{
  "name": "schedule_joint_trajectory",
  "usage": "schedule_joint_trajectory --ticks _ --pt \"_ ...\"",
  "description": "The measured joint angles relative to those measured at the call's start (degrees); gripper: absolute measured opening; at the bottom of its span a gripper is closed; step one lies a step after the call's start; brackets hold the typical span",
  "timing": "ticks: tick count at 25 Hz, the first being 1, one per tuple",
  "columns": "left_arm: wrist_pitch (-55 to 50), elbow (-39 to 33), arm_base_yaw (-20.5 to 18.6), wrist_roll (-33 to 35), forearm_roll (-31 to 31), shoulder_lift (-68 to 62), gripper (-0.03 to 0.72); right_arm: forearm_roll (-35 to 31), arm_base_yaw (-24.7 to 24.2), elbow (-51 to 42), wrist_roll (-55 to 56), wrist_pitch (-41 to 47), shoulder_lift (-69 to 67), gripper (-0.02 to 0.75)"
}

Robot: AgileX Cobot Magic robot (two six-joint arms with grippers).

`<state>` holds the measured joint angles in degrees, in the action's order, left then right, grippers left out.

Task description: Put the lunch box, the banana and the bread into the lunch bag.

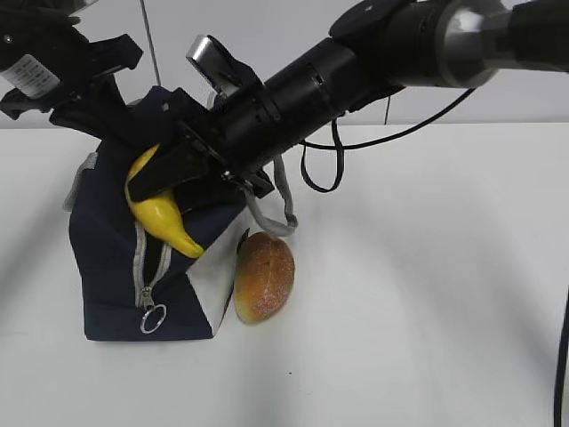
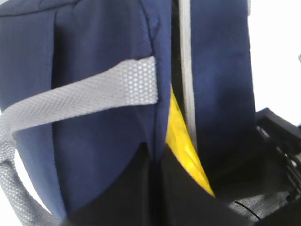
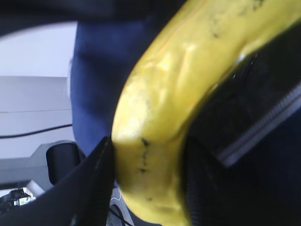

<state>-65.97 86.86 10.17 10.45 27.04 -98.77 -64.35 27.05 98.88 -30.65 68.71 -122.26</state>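
The right gripper [image 1: 164,178] has its black fingers [image 3: 94,183] closed on the banana [image 1: 160,213], near the middle of its curve. In the right wrist view one dark finger presses against the left side of the yellow fruit, and the skin shows small dark specks just beside the contact. The other finger is not clear in that view. In the exterior view the banana hangs out of the gripper, its lower tip pointing down and to the right, in front of the dark blue fabric. Its upper part sits at the open top of the lunch bag [image 1: 111,267]; I cannot tell how much of it is already inside.

The left gripper [image 1: 84,98] is at the upper left edge of the bag, its fingers pressed together. It seems to hold the fabric there, but the pictures do not show the contact clearly. In the left wrist view a thin yellow wedge of the banana shows in the gap beside the grey zipper strip [image 2: 187,94], and a grey strap handle [image 2: 89,96] crosses the blue panel.

The bag stands on the white table [image 1: 427,294], with the metal ring pull [image 1: 153,318] low on its front. The bread [image 1: 264,277] lies on the table, touching the white side panel at the bag's right. The lunch box is not visible.
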Motion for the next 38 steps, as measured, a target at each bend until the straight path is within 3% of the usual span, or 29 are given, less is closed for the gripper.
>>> schedule_joint_trajectory --ticks 8,21,24,30,38 --pt "0.06 0.00 0.00 0.00 0.03 0.00 -0.003 11.66 0.00 9.32 13.94 -1.90 -3.89 0.323" --pt "-0.25 0.00 0.00 0.00 0.03 0.00 -0.003 13.63 0.00 10.27 22.89 -7.50 -4.14 0.326" --pt "-0.31 0.00 0.00 0.00 0.03 0.00 -0.003 13.63 0.00 10.32 22.88 -8.13 -4.14 0.366" --pt "-0.41 0.00 0.00 0.00 0.09 0.00 -0.003 13.87 0.00 10.56 22.88 -8.57 -4.17 0.566" --pt "-0.41 0.00 0.00 0.00 0.16 0.00 -0.003 19.35 -0.81 11.15 20.69 0.13 -2.58 0.550"
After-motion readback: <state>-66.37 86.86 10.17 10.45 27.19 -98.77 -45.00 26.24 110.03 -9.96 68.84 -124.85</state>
